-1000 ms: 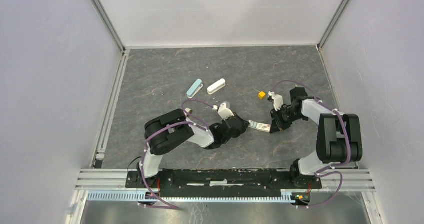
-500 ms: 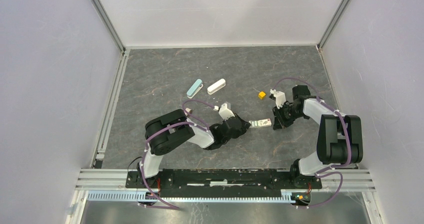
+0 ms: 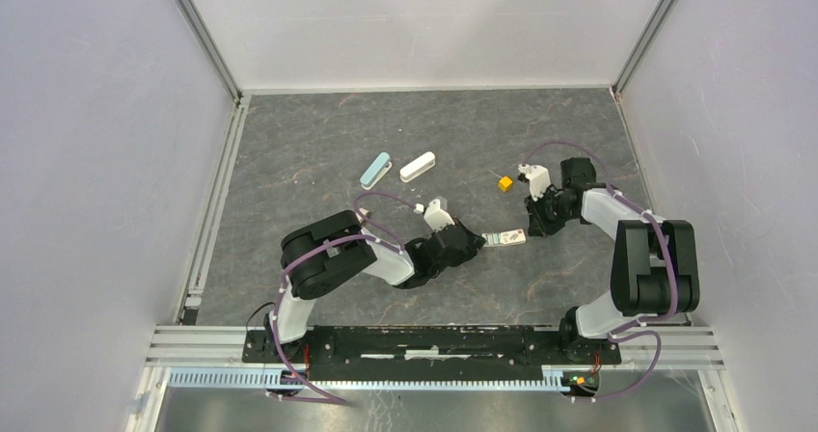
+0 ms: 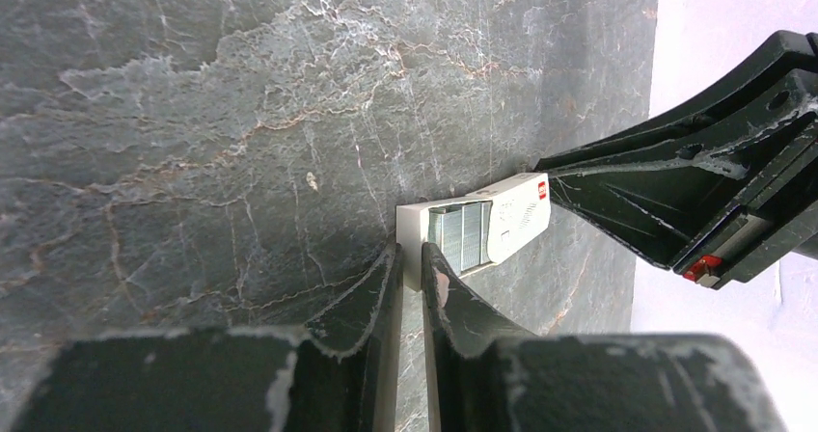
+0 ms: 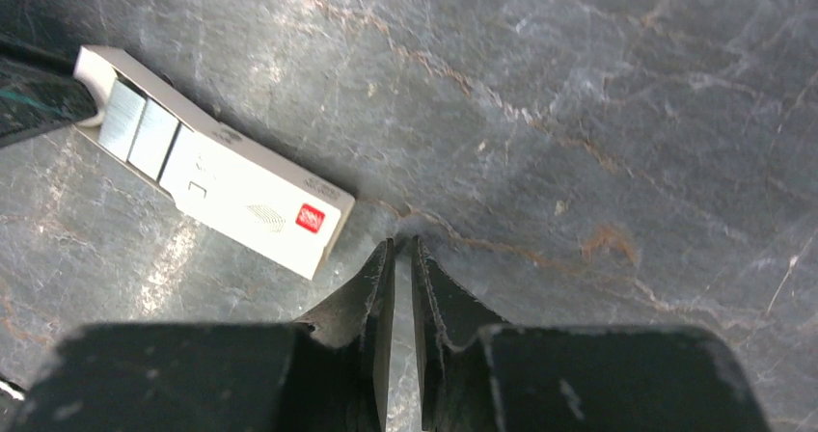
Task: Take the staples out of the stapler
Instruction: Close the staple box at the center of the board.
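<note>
**Now showing: staples [image 4: 461, 235] sitting in a little box between two hands**

Over on the counter [image 3: 318, 133], somewhat toward its right edge and a bit nearer the near edge than the far one, a small white box [image 4: 516, 215] with a red mark is lying flat. Its open section is showing the staples, short grey metallic strips packed side by side within it.

From the left, the left hand [image 4: 410, 258] is reaching in low, its fingers drawn together with only a sliver of a gap. Its tips are pressing against the box's open end, though I cannot tell whether they are pinching its edge.

At the other end, the right hand [image 5: 403, 249] is hovering just beside the red-marked corner. It is closed on nothing and not quite touching the box.

A yellow cube [image 3: 504, 184] is resting nearby, toward the far edge. A teal oblong item [image 3: 375, 170] and a white oblong item [image 3: 418, 167] are lying side by side well apart from the box, nearer the counter's middle and far edge.
</note>
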Controlling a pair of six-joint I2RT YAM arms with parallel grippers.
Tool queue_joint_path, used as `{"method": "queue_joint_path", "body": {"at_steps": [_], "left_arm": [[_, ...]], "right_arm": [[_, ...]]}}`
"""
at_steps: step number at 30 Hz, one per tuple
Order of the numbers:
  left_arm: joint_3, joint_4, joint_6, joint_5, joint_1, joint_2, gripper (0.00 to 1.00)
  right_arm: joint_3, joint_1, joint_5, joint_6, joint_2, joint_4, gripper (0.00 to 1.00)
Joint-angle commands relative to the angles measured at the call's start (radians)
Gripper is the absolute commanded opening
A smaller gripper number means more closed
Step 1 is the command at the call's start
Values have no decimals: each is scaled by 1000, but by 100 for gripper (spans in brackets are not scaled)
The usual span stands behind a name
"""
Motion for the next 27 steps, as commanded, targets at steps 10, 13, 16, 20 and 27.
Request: {"method": "queue_joint_path", "body": {"at_steps": [10,13,16,20,27], "left_arm": [[26,-92,9,-15,-16,24,20],[15,-98,-4,-31,-16,14,20],[-10,-98,-24,-60,-18,-1,20],[-32,-97,-42,-82,-16,-9,20],[-25,-83,-46,-67,-16,7,20]], "right_arm": [[-40,124,10,32,-3,-46,16],[-35,123,37,29,-1,-44,16],[-29,84,58,25,-17,-40,17],[-26,43,58,2,-17,-64,17],[-34,48,21,26,4,-45,16]]}}
